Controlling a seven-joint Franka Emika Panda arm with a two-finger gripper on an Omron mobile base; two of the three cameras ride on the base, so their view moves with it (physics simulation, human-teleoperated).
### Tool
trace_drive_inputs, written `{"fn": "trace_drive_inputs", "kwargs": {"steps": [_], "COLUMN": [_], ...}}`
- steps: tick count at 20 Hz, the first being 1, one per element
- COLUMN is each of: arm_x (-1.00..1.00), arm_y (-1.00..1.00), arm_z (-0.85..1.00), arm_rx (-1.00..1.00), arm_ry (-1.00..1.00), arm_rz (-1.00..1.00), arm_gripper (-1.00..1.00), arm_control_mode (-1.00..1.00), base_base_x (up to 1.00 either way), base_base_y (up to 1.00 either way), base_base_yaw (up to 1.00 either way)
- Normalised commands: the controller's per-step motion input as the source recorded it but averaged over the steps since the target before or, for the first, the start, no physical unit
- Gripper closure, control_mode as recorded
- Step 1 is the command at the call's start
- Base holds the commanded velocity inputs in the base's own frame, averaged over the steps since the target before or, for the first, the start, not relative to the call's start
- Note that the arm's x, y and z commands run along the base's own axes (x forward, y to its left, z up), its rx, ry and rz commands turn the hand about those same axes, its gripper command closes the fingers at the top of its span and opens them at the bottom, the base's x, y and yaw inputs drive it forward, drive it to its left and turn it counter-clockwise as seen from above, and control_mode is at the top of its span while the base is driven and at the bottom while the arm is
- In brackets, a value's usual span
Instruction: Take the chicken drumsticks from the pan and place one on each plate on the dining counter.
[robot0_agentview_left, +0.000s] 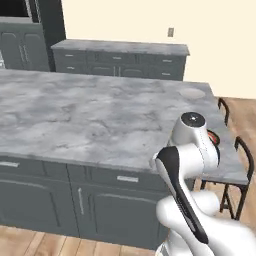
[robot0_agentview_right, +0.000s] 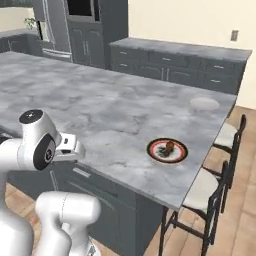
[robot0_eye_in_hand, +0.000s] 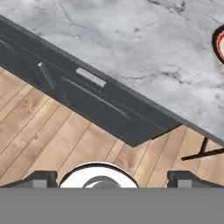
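One glossy brown chicken drumstick (robot0_agentview_right: 170, 146) lies on the plate with the reddish-brown rim (robot0_agentview_right: 167, 151), near the right front edge of the marble dining counter (robot0_agentview_right: 100, 105). The plain whitish plate (robot0_agentview_right: 204, 103) sits bare at the counter's far right corner. From the left base view that whitish plate (robot0_agentview_left: 193, 93) shows too, while my arm covers most of the rimmed plate (robot0_agentview_left: 214, 136). My gripper (robot0_eye_in_hand: 112, 179) hangs open and holds nothing, off the counter's front edge, over the wood floor and left of the rimmed plate (robot0_eye_in_hand: 218, 43). The pan is out of view.
Dark cabinet fronts (robot0_eye_in_hand: 87, 96) run below the counter edge. Black-framed stools (robot0_agentview_right: 202, 187) stand along the counter's right side. A narrower marble wall counter (robot0_agentview_left: 120, 47) lines the back wall. Wood floor (robot0_eye_in_hand: 52, 131) lies under the hand.
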Motion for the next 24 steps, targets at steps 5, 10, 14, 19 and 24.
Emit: {"fn": "trace_drive_inputs", "kwargs": {"steps": [5,10,14,19,24], "arm_x": [0.0,0.0,0.0,0.0,0.0], "arm_y": [0.0,0.0,0.0,0.0,0.0], "arm_z": [0.0,0.0,0.0,0.0,0.0], "arm_rx": [0.0,0.0,0.0,0.0,0.0], "arm_ry": [0.0,0.0,0.0,0.0,0.0], "arm_rz": [0.0,0.0,0.0,0.0,0.0], "arm_gripper": [-1.0,-1.0,-1.0,-1.0,-1.0], "arm_control_mode": [1.0,1.0,1.0,1.0,1.0], "base_base_x": [0.0,0.42,0.98,1.0,1.0], "base_base_y": [0.34,0.62,0.88,0.93,0.99], "base_base_yaw": [1.0,0.58,0.04,0.0,0.0]}}
